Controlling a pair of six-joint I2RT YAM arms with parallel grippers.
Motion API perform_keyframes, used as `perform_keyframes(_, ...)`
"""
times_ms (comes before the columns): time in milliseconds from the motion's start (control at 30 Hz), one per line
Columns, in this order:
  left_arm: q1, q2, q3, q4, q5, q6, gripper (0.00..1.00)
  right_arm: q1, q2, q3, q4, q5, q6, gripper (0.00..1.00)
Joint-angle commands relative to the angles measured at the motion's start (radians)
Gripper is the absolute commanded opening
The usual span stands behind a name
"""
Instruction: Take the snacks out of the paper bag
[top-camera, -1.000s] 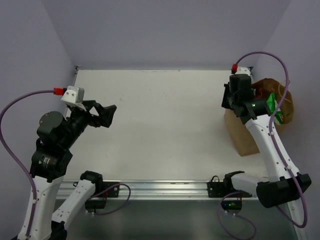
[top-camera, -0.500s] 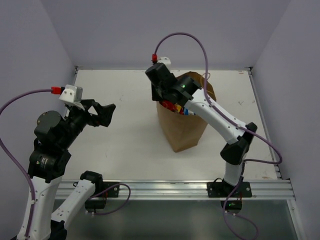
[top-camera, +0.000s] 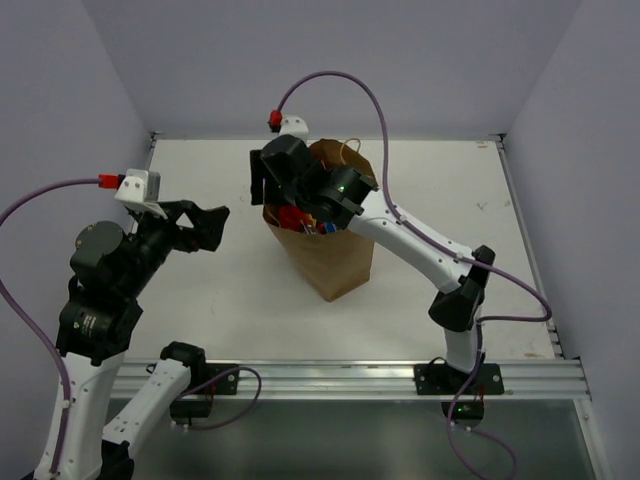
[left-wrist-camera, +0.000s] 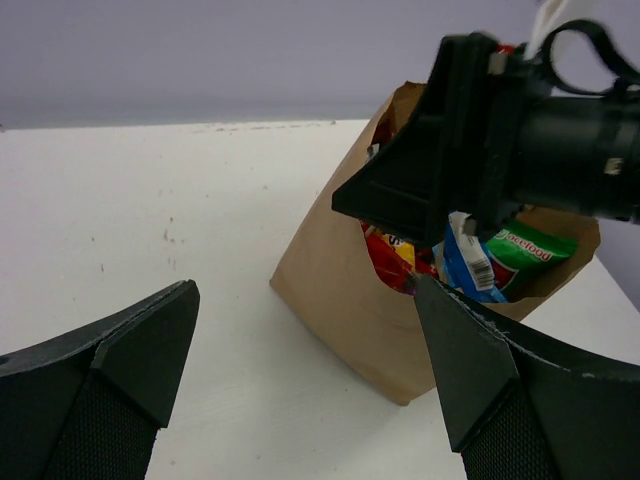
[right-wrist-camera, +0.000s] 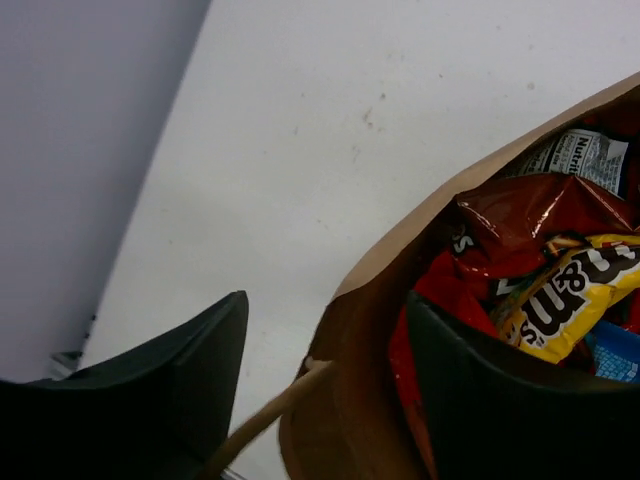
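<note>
Over the last second the right arm (top-camera: 420, 245) swung from the right edge of the desk (top-camera: 230, 290) to its middle. The paper bag (top-camera: 335, 262) travelled with it, away from the right edge. The right gripper (top-camera: 275, 190), closed a moment before, had parted its jaws.

The white desk carried only the bag. The right arm reached from the near edge toward the far left, over the bag's open top. The left arm (top-camera: 105, 275) stood by the left edge, well apart from the bag.

The brown bag stood about mid-desk, slightly nearer the left edge than the right, with its mouth open. The right gripper straddled the rim on the bag's far-left side. In the right wrist view one finger hung outside the paper wall and the other inside, among the packets, with a gap showing beside the wall. The left gripper (top-camera: 208, 228) was spread wide, holding nothing and aimed at the bag.

The snacks (top-camera: 300, 218) were all inside the bag, heaped up to its mouth. A red packet (right-wrist-camera: 520, 215) lay above a yellow packet (right-wrist-camera: 570, 290). A green-and-white packet (left-wrist-camera: 525, 247) and a blue-and-white packet (left-wrist-camera: 462, 262) lay toward the other side. One twisted paper handle (right-wrist-camera: 265, 420) ran between the right gripper's fingers.
</note>
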Motion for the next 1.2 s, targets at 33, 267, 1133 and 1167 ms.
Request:
perform_keyframes(33, -0.008, 0.032, -0.004, 0.045, 0.015, -0.106, 1.0, -0.003, -0.173, 0.018, 0.116, -0.005, -0.059, 0.77)
perform_keyframes(267, -0.008, 0.14, 0.022, 0.082, 0.128, -0.24, 1.0, -0.004, -0.383, -0.062, 0.113, 0.139, -0.151, 0.99)
perform_keyframes(1133, -0.574, 0.359, 0.009, 0.057, -0.563, -0.498, 1.0, -0.069, -0.913, -0.678, 0.159, 0.247, -0.151, 0.99)
perform_keyframes(1167, -0.578, 0.356, 0.013, 0.042, -0.578, -0.51, 1.0, -0.067, -0.924, -0.688, 0.159, 0.245, -0.15, 0.99)
